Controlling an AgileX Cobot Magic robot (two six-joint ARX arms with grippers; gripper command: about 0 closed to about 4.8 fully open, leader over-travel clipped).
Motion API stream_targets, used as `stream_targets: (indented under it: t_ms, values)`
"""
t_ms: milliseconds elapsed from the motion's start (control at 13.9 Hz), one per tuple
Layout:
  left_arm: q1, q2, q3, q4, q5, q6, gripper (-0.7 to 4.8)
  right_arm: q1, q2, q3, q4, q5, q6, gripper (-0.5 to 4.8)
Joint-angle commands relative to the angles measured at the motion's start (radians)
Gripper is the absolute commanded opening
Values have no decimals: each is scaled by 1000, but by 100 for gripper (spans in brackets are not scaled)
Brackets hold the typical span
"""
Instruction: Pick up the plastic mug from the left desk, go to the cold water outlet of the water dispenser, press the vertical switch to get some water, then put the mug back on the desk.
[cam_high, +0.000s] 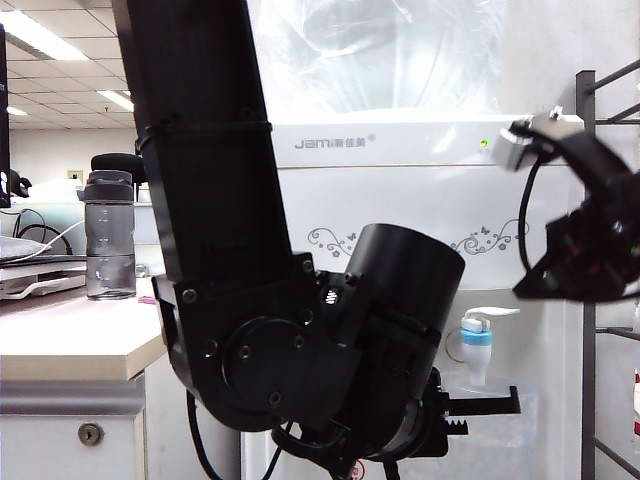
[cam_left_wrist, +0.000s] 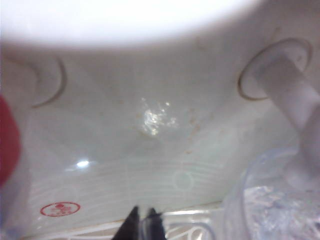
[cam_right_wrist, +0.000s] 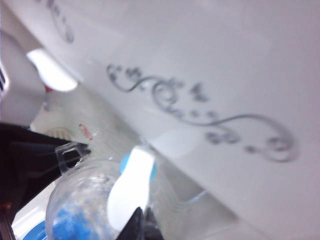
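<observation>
Left gripper (cam_left_wrist: 145, 220), clamped on the mug (cam_right_wrist: 95, 200), parks it under the blue tap (cam_high: 477, 340); right gripper (cam_right_wrist: 141, 222), shut and empty, must press the lever (cam_right_wrist: 131, 186) next.

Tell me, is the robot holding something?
Yes. The left gripper is shut on the handle of the clear plastic mug, under the blue tap. The right gripper is shut and holds nothing.
</observation>
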Motion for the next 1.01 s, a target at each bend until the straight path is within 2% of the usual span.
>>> stream_targets:
  t_ms: [72,503,790,1006]
  values:
    - [-3,-10,4,43,-7,-3,-5,0,-67,2,-1,6,4,-5]
    - [0,-10,4,10,10,27,-5,0,-181,2,-2,27,5,-5]
    - [0,-10,4,-5,100,77,-5,0,-235,2,5,32,5,-5]
    - [0,-10,4,-2,114,94,-5,0,-249,13,5,49,5,-5]
